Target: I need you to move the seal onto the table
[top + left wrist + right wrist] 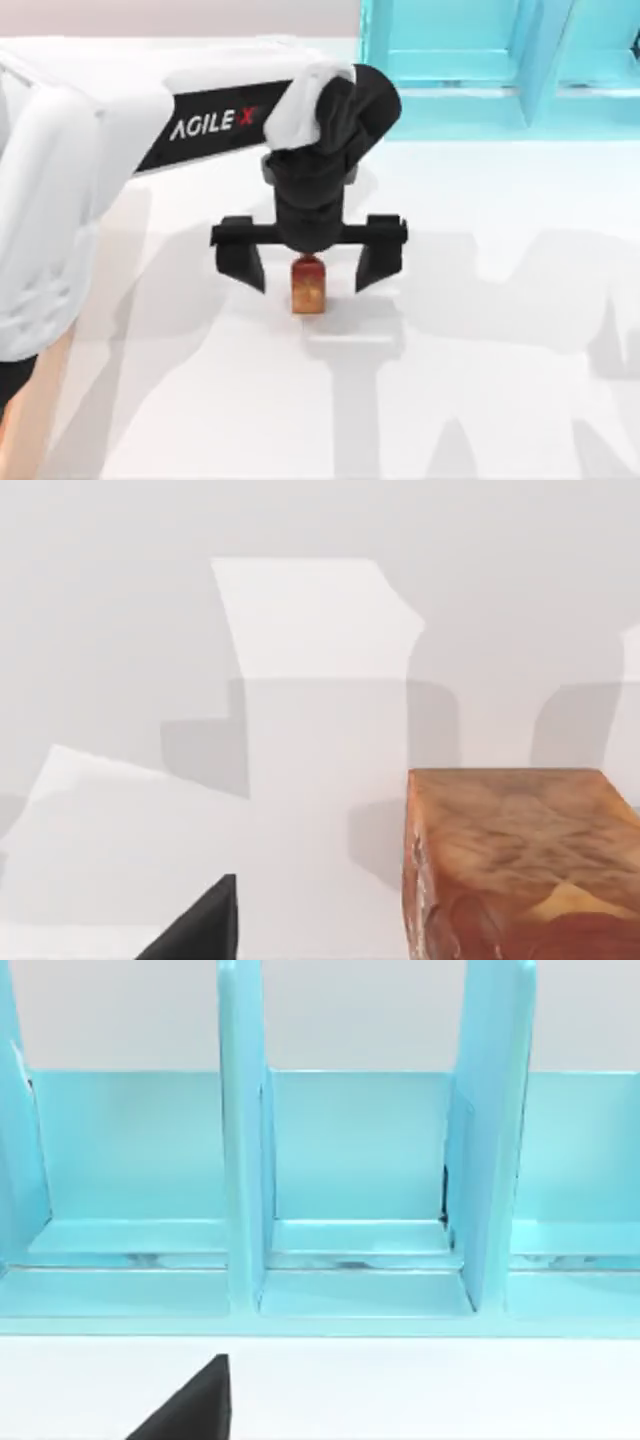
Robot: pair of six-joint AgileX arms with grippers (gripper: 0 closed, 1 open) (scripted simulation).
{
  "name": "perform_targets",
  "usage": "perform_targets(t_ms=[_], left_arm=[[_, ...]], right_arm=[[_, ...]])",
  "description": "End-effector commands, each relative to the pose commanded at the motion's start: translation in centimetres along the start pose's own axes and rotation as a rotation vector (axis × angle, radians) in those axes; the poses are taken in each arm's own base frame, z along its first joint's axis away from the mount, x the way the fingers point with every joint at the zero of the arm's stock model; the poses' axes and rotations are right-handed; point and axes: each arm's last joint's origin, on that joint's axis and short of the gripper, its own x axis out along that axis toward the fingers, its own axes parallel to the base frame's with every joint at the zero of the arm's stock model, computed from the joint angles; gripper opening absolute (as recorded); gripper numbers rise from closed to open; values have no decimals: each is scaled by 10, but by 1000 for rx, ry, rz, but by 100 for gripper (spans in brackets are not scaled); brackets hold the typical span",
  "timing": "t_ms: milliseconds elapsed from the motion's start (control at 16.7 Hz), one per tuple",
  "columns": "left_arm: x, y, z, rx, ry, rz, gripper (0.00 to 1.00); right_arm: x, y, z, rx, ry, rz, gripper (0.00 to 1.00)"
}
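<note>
Top view: my left gripper [310, 262] spread wide, fingers either side of seal [308, 285]; seal upright on table [480, 350]; "AGILE X" readable on arm; lifting off-centre may tip it.
Left wrist view: seal [515, 865] close; no contact visible.
Right wrist view: my right gripper faces light blue shelf [350, 1210]; grip state cannot tell.

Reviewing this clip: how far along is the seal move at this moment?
Nearly done, it appears. The seal stands upright on the white table, in front of the light blue shelf unit. In hand: the left pincer is open, fingers straddling the seal with gaps on both sides. Left: lifting that arm clear. The right wrist view faces the shelf unit's compartments.
</note>
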Motion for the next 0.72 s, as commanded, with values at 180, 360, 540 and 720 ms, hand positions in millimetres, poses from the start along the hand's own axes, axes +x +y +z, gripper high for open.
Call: perform_targets(t_ms=[180,360,540,720], left_arm=[[-33,-6,6,0,-2,-11,100],[-82,-6,8,-1,-2,-13,100],[-120,-1,3,-2,4,4,100],[-141,3,-1,0,0,-3,100]], right_arm=[[0,0,0,0,0,0,100],[0,0,0,0,0,0,100],[0,0,0,0,0,0,100],[0,0,0,0,0,0,100]])
